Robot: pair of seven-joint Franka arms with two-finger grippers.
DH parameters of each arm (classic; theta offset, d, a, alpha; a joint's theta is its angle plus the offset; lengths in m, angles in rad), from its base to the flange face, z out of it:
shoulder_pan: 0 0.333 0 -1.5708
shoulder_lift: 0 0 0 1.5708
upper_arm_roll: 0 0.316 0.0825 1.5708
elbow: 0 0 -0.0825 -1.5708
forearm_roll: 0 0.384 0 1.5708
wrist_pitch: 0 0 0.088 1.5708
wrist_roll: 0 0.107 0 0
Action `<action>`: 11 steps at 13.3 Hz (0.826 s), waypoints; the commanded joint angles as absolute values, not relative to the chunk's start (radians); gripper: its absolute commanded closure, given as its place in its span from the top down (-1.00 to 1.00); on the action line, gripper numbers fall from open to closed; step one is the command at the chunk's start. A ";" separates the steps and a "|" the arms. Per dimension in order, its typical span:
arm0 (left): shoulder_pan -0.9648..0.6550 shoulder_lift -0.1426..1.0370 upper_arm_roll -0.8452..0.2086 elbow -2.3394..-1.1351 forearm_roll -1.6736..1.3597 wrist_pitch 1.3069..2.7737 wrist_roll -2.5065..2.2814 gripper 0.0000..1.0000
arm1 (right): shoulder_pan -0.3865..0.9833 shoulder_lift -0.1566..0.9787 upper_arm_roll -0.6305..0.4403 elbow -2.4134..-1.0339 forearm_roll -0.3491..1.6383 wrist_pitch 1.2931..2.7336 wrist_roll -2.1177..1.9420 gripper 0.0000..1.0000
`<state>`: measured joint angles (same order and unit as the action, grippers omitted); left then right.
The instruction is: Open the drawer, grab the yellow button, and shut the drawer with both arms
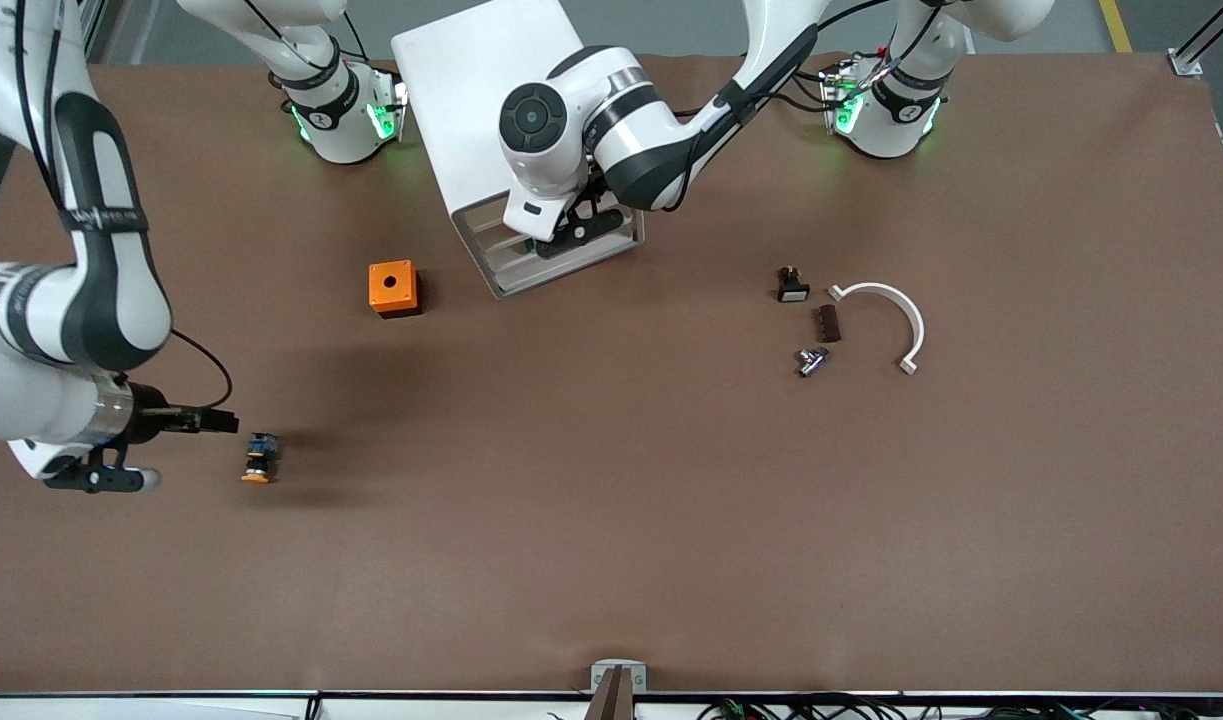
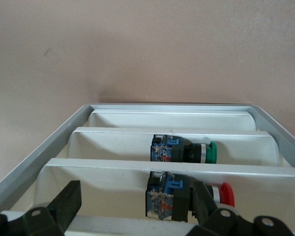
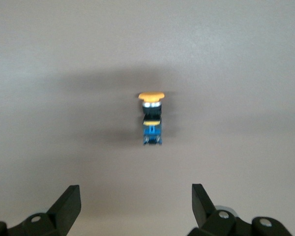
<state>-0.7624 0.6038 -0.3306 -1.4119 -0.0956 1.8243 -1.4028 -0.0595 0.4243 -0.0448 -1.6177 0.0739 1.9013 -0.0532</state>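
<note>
Lying on its side on the brown table, toward the right arm's end and nearer the front camera than the orange cube with a round hole, the tiny push button with a round orange-yellow cap, black body and blue bit rests free of any grip. The right gripper hangs beside it with its 2 black fingers spread wide and holding nothing; in the right wrist view the button sits apart from them, its cap pointing away from the gripper. The left gripper is at the front of the white box cabinet, which stands between the 2 arm bases, its fingers parted and closed on nothing. The left wrist view looks down the cabinet's stepped white plastic tray drawers: the topmost drawer lies just under the fingers, and the trays below it hold a push button with a red cap and a push button with a green cap. Toward the left arm's end lie a small black-and-white switch piece, a dark brown ridged block, a small metal fitting and a white curved plastic arc.
</note>
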 commanded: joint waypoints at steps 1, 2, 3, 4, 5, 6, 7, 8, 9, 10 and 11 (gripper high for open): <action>-0.733 0.580 -0.308 -1.419 -0.066 1.821 -1.420 0.99 | -0.058 0.296 -0.034 -1.651 0.071 1.832 -0.021 1.00; -0.701 0.575 -0.296 -1.413 -0.046 1.821 -1.420 0.99 | -0.060 0.264 -0.034 -1.652 0.071 1.815 -0.028 1.00; -0.669 0.572 -0.296 -1.408 -0.028 1.821 -1.416 0.99 | -0.057 0.229 -0.034 -1.652 0.071 1.810 -0.031 1.00; -0.623 0.562 -0.296 -1.405 0.013 1.822 -1.411 0.99 | -0.057 0.198 -0.034 -1.654 0.071 1.801 -0.041 1.00; -0.580 0.551 -0.296 -1.405 0.061 1.821 -1.410 0.99 | -0.049 0.161 -0.034 -1.652 0.069 1.774 -0.046 1.00; -0.546 0.543 -0.296 -1.405 0.098 1.821 -1.410 0.99 | -0.048 0.129 -0.034 -1.651 0.069 1.746 -0.043 1.00; -0.510 0.540 -0.296 -1.405 0.139 1.821 -1.407 0.99 | -0.048 0.105 -0.034 -1.649 0.071 1.726 -0.041 1.00; -0.471 0.540 -0.296 -1.405 0.164 1.819 -1.407 0.99 | -0.049 0.083 -0.034 -1.648 0.071 1.704 -0.041 1.00; -0.444 0.541 -0.296 -1.407 0.182 1.809 -1.393 0.99 | -0.048 0.057 -0.034 -1.647 0.071 1.681 -0.029 1.00; -0.427 0.541 -0.296 -1.407 0.208 1.806 -1.359 0.99 | -0.048 0.035 -0.034 -1.654 0.069 1.680 -0.017 1.00; -0.402 0.545 -0.296 -1.407 0.237 1.805 -1.320 0.99 | -0.046 0.023 -0.034 -1.655 0.068 1.683 -0.014 1.00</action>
